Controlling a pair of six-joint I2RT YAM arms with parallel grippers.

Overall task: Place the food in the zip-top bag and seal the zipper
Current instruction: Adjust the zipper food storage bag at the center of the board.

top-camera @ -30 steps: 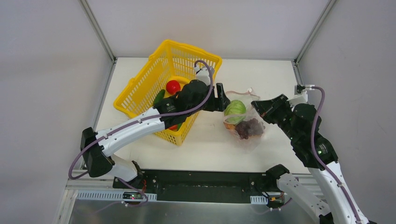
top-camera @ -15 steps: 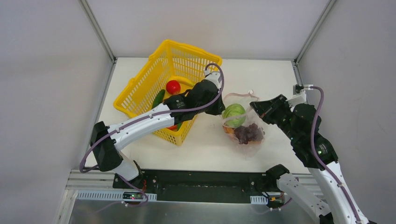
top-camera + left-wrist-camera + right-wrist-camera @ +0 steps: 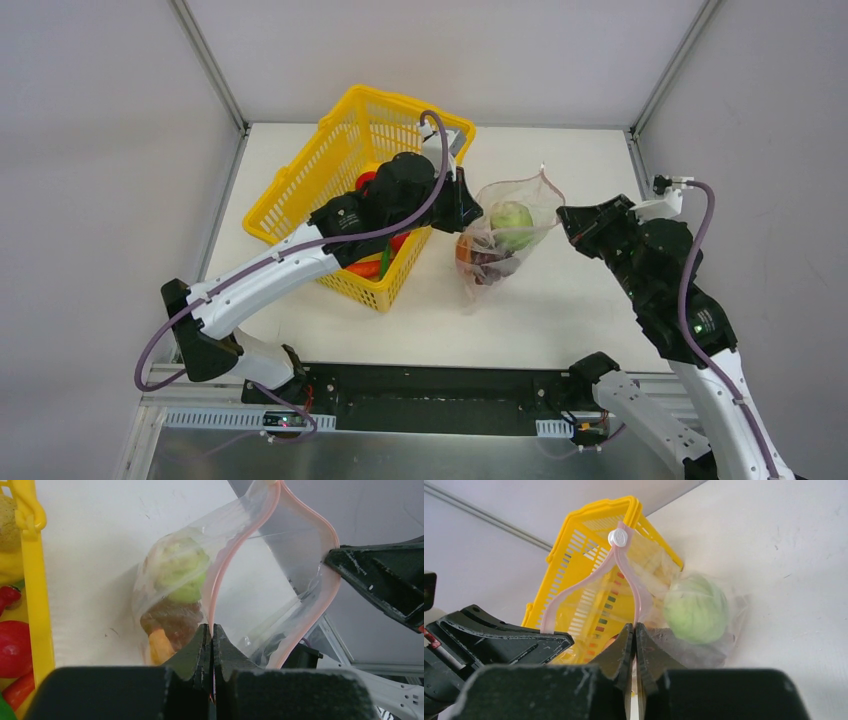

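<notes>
The clear zip-top bag (image 3: 500,245) hangs above the table between my two grippers, its mouth spread open at the top. Inside it lie a green cabbage (image 3: 511,222), dark purple grapes (image 3: 492,260) and an orange piece (image 3: 160,646). My left gripper (image 3: 470,212) is shut on the pink zipper (image 3: 235,550) at one lip. My right gripper (image 3: 564,214) is shut on the opposite lip of the zipper (image 3: 626,575). A white slider (image 3: 618,537) sits at the strip's far end. More food, a red tomato (image 3: 12,645) among it, stays in the basket.
A yellow lattice basket (image 3: 300,195) stands at the back left, right beside the bag, under my left arm. Walls close in the table on three sides. The white tabletop (image 3: 590,300) shows below and right of the bag.
My left gripper has shut on the bag's pink strip. Both grippers have lifted the bag off the table, and it now hangs between them with its mouth pulled open.
</notes>
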